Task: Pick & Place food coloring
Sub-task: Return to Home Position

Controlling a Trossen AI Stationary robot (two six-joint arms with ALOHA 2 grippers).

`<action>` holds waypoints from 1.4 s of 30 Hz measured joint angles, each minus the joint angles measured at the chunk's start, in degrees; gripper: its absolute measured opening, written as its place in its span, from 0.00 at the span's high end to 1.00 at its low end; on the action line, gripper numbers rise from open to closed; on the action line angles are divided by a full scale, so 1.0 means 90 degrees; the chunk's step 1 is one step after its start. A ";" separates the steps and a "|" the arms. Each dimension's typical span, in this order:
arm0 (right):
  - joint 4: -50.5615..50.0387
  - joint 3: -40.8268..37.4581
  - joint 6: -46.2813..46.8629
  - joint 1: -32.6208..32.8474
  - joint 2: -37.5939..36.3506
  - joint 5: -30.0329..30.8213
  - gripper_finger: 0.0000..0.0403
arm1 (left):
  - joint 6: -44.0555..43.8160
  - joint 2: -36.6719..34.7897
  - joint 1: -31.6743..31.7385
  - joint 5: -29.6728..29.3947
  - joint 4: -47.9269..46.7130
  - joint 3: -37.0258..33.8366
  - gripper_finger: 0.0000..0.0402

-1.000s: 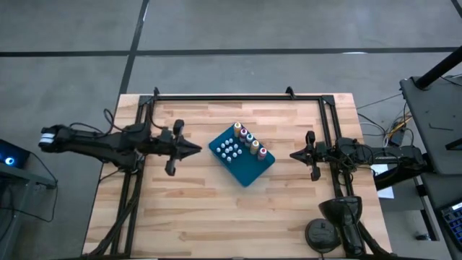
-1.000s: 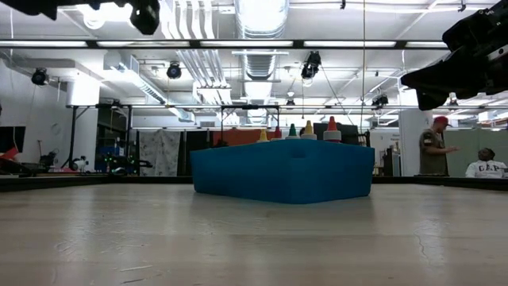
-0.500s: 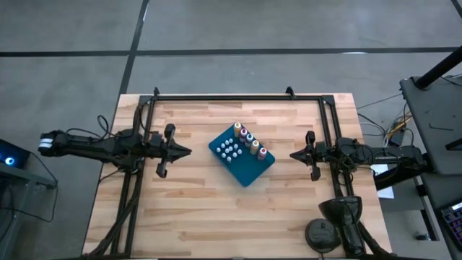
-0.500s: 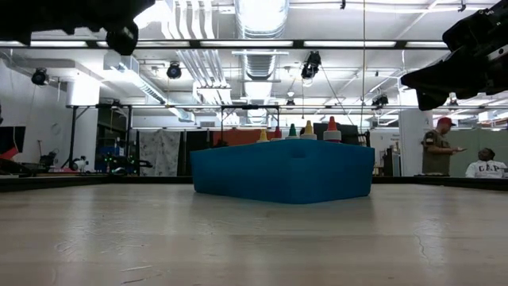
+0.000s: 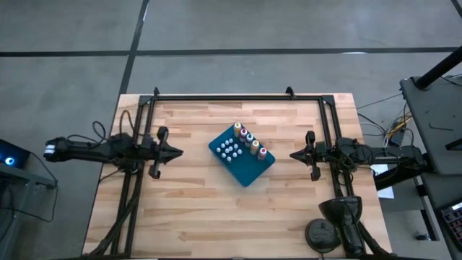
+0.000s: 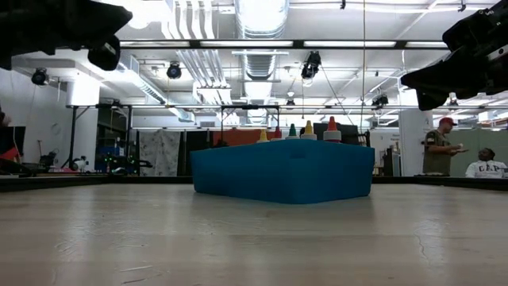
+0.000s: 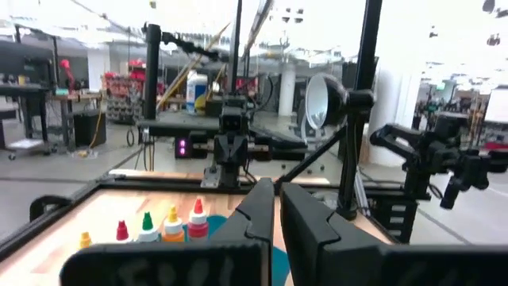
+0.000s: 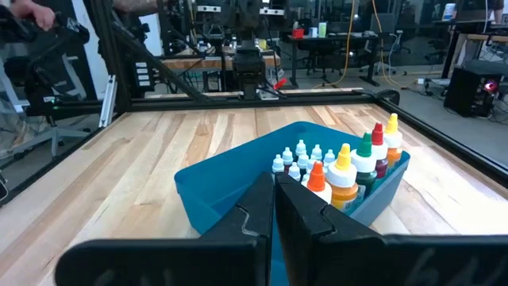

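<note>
Since the earlier frames the left gripper [image 5: 175,152] has drawn back from the blue bin [image 5: 250,173] toward its own side of the counter [image 5: 188,209]; the right gripper [image 5: 294,154] has not shifted.

From above, the food coloring bottles [image 5: 249,140] all stand inside the bin at mid-counter, with both arms well apart from it and nothing held.

The level view shows only the coloured tops [image 6: 305,130] above the bin wall, and both arms hang high over the surface.

Past the left wrist, the fingers [image 7: 258,214] sit together with barely a slit between them. The bottles show beyond them.

Past the right wrist, the fingers [image 8: 255,208] are pressed together and point at the bin.

To finish the return well, I judge the left arm should keep lowering as it folds back, toward the right arm's height, keeping its elbow outside the black frame rail [image 5: 148,119]. The bare counter on either side of the bin leaves generous room.
</note>
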 joint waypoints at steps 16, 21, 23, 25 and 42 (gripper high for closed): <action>0.0000 0.0000 0.0010 0.0000 -0.0002 0.0000 0.98 | -0.0034 -0.0936 0.0000 0.0010 -0.0234 -0.0703 1.00; -0.0002 0.0002 0.0003 0.0000 -0.0001 0.0000 0.98 | -0.0034 -0.1001 0.0000 0.0012 -0.0279 -0.0734 1.00; 0.0000 0.0002 0.0004 0.0000 -0.0001 0.0000 0.98 | -0.0032 -0.1013 0.0000 0.0012 -0.0371 -0.0734 1.00; 0.0000 0.0000 0.0008 0.0000 -0.0002 -0.0002 0.98 | -0.0032 -0.1038 0.0000 0.0012 -0.0481 -0.0734 1.00; -0.0002 0.0001 0.0012 0.0000 -0.0002 -0.0001 0.98 | -0.0029 -0.1277 0.0000 0.0012 -0.0943 -0.0782 1.00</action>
